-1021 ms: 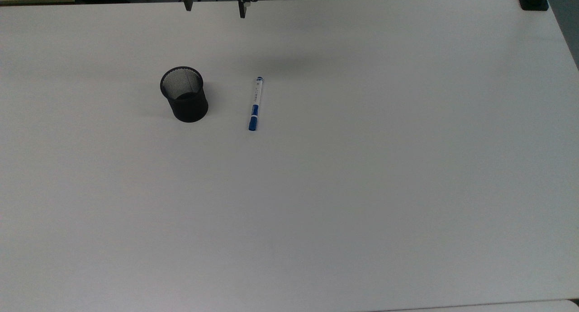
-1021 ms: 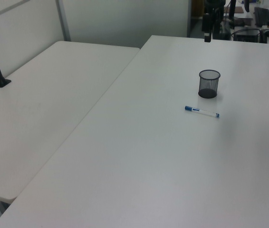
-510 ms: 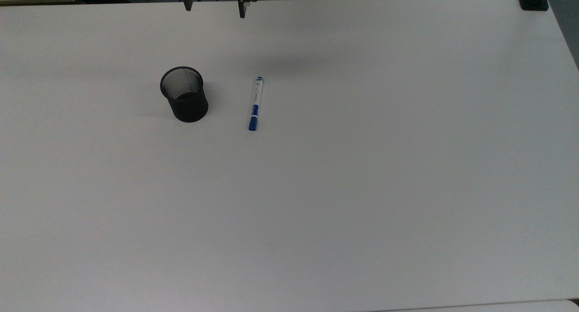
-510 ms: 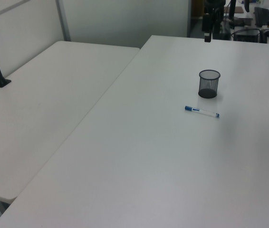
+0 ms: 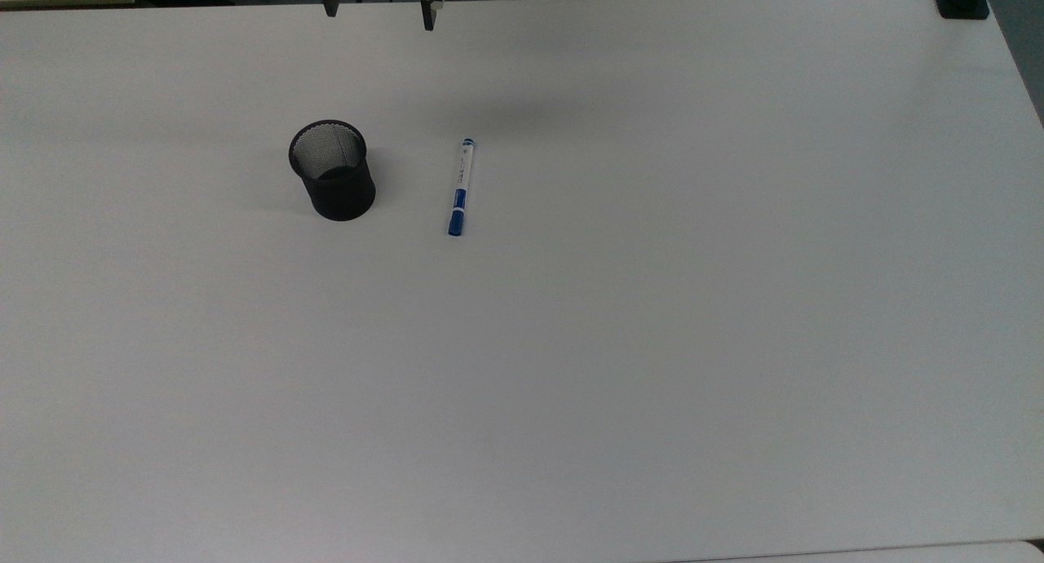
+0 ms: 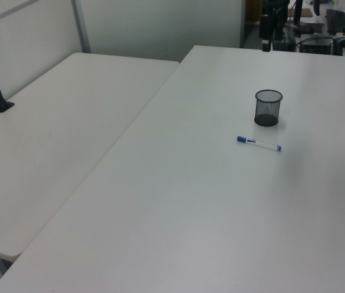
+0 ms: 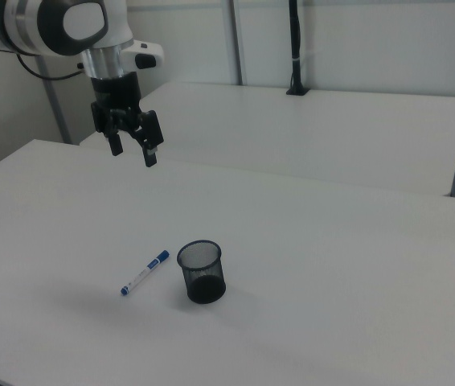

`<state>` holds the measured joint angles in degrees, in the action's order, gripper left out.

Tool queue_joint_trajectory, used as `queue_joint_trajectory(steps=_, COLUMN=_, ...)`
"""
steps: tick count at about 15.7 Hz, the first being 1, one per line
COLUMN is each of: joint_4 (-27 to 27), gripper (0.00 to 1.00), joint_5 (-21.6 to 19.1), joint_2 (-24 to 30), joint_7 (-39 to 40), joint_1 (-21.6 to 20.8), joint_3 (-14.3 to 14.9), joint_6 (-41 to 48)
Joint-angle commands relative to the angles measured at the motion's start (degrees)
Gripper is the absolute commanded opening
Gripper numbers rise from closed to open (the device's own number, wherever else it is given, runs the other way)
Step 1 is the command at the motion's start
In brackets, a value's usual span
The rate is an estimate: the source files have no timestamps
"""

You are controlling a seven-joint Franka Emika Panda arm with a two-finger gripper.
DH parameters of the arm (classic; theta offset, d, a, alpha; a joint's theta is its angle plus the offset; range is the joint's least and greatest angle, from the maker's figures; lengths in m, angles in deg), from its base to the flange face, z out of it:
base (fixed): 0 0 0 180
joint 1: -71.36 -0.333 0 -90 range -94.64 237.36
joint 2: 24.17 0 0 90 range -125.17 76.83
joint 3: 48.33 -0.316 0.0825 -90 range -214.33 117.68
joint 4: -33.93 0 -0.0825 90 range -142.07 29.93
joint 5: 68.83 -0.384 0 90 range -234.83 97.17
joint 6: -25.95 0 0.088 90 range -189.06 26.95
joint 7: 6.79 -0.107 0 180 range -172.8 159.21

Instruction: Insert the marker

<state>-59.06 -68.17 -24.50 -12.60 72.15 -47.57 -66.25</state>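
Up a touch goes the hand [image 5: 377,10], its two black fingertips sitting nearer the top view's upper edge than half a second ago and shifted slightly toward the top view's left; marker and cup have not budged. That hand is spread wide with nothing between its fingers, and in the right view [image 7: 133,150] it hangs well above the bench [image 5: 652,343], pointing down, far from both objects.

On the white bench the marker [image 5: 460,188] lies flat, white barrel with a blue cap at the end nearer the top view's bottom edge, a blue band mid-barrel and a small blue tip at the far end. Small dark print runs along the barrel, too fine to read. It sits just beside the black mesh cup [image 5: 332,171], on the top view's right of it, not touching. In the right view the marker [image 7: 145,273] lies on the cup's [image 7: 202,272] left side. The cup stands upright, mouth open, no label on it.
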Motion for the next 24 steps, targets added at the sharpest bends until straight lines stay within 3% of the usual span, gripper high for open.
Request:
queue_joint_trajectory(steps=1, joint_4=0.0, gripper=1.0, joint_5=-0.8, joint_2=1.0, joint_7=0.5, joint_1=0.0, joint_3=0.5, joint_6=1.7)
queue_joint_trajectory(steps=15, joint_4=0.1, gripper=1.0, joint_5=-1.0, joint_2=0.2, joint_7=1.6, joint_1=-0.3, joint_3=0.3, joint_6=1.1)
queue_joint_trajectory(steps=18, joint_4=0.2, gripper=1.0, joint_5=-1.3, joint_2=-2.0, joint_7=6.4, joint_1=-0.6, joint_3=0.2, joint_6=0.9)
queue_joint_trajectory(steps=21, joint_4=1.7, gripper=1.0, joint_5=-4.1, joint_2=-5.0, joint_7=7.0, joint_1=-0.9, joint_3=-0.1, joint_6=0.9)
queue_joint_trajectory(steps=24, joint_4=1.5, gripper=1.0, joint_5=-4.2, joint_2=-7.1, joint_7=7.0, joint_1=-2.9, joint_3=-0.5, joint_6=1.0)
